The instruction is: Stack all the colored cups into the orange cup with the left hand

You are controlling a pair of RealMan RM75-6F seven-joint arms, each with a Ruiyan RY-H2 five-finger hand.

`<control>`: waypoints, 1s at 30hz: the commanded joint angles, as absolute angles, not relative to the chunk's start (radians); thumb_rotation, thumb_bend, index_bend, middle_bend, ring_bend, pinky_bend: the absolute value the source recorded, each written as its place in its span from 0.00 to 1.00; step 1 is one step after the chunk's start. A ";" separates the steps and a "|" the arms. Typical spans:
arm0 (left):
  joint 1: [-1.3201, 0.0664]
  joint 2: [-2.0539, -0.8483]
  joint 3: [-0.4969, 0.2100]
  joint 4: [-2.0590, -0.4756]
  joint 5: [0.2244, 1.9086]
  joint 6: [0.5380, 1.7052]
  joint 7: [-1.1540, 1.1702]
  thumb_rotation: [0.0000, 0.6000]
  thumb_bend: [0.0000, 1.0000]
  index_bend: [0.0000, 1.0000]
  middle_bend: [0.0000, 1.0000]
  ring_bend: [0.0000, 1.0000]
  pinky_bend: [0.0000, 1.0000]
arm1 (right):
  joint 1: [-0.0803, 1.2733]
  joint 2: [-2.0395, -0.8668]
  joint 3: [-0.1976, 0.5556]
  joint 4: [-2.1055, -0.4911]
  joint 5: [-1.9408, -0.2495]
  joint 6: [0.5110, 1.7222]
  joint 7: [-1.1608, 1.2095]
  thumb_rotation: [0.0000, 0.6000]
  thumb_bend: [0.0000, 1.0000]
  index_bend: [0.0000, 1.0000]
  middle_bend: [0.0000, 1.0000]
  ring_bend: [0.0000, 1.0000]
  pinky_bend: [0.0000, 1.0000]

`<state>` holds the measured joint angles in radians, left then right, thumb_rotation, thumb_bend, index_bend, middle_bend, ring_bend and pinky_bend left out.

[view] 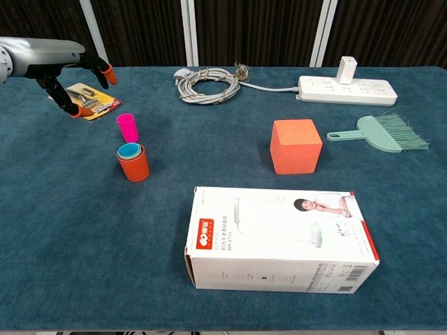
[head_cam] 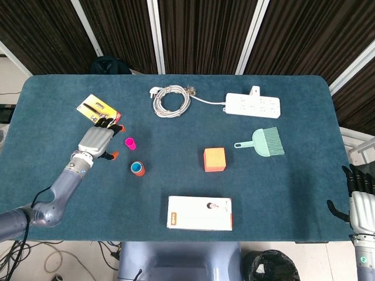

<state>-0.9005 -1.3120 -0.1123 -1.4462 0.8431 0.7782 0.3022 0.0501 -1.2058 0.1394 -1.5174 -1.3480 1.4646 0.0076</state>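
Observation:
An orange cup [head_cam: 137,169] [view: 133,164] stands upright on the blue table with a blue cup [view: 128,150] nested inside it. A pink cup [head_cam: 130,143] [view: 127,128] stands upright just behind it, a small gap apart. My left hand [head_cam: 98,140] [view: 64,61] hovers to the left of the pink cup, fingers spread and holding nothing. My right hand [head_cam: 360,196] hangs off the table's right edge in the head view, fingers apart and empty.
A yellow packet [head_cam: 98,112] lies just behind the left hand. An orange cube [view: 295,145], a white box [view: 279,239], a green brush [view: 380,132], a power strip [view: 347,88] and a coiled cable [view: 207,84] sit further right.

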 commanded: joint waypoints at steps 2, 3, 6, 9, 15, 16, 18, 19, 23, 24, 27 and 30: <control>-0.921 -1.347 -0.117 -1.400 0.815 0.755 0.317 1.00 0.26 0.29 0.21 0.00 0.00 | 0.051 -1.208 0.140 -1.514 -1.343 1.460 0.006 1.00 0.34 0.09 0.04 0.09 0.04; -0.926 -1.356 -0.118 -1.386 0.806 0.751 0.323 1.00 0.26 0.30 0.20 0.00 0.00 | 0.052 -1.209 0.140 -1.513 -1.341 1.459 0.005 1.00 0.34 0.09 0.04 0.09 0.04; -0.940 -1.379 -0.117 -1.352 0.784 0.743 0.343 1.00 0.26 0.30 0.20 0.00 0.00 | 0.053 -1.211 0.141 -1.510 -1.338 1.456 0.003 1.00 0.34 0.09 0.04 0.09 0.04; -0.949 -1.395 -0.119 -1.329 0.769 0.737 0.354 1.00 0.26 0.30 0.20 0.00 0.00 | 0.054 -1.214 0.140 -1.507 -1.337 1.453 0.000 1.00 0.34 0.09 0.04 0.09 0.04; -0.970 -1.434 -0.117 -1.268 0.739 0.713 0.379 1.00 0.26 0.30 0.20 0.00 0.00 | 0.058 -1.222 0.139 -1.497 -1.330 1.442 -0.012 1.00 0.34 0.09 0.04 0.09 0.04; -0.973 -1.437 -0.116 -1.262 0.736 0.709 0.382 1.00 0.26 0.30 0.20 0.00 0.00 | 0.058 -1.223 0.139 -1.496 -1.329 1.442 -0.013 1.00 0.34 0.09 0.04 0.09 0.04; -0.980 -1.447 -0.114 -1.247 0.727 0.697 0.389 1.00 0.26 0.30 0.20 0.00 0.00 | 0.059 -1.225 0.139 -1.494 -1.326 1.439 -0.017 1.00 0.34 0.09 0.04 0.09 0.04; -0.985 -1.452 -0.113 -1.238 0.722 0.691 0.394 1.00 0.26 0.30 0.20 0.00 0.00 | 0.060 -1.226 0.139 -1.492 -1.324 1.438 -0.019 1.00 0.34 0.09 0.04 0.09 0.04; -0.995 -1.468 -0.110 -1.212 0.708 0.674 0.405 1.00 0.26 0.31 0.20 0.00 0.00 | 0.060 -1.228 0.139 -1.489 -1.321 1.437 -0.024 1.00 0.34 0.09 0.04 0.09 0.04; -0.999 -1.475 -0.109 -1.200 0.702 0.668 0.408 1.00 0.26 0.32 0.20 0.00 0.00 | 0.060 -1.229 0.139 -1.488 -1.319 1.436 -0.026 1.00 0.34 0.09 0.04 0.09 0.04; -1.005 -1.490 -0.107 -1.178 0.693 0.657 0.412 1.00 0.26 0.34 0.20 0.00 0.00 | 0.061 -1.231 0.139 -1.484 -1.317 1.433 -0.030 1.00 0.34 0.09 0.04 0.09 0.04; -1.012 -1.508 -0.106 -1.156 0.689 0.648 0.415 1.00 0.26 0.35 0.20 0.00 0.00 | 0.062 -1.234 0.139 -1.481 -1.315 1.431 -0.033 1.00 0.34 0.09 0.04 0.09 0.04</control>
<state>-1.0086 -1.5011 -0.1073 -1.1631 0.6907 0.6522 0.4134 0.0619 -1.2334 0.1391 -1.4817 -1.3153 1.4310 -0.0327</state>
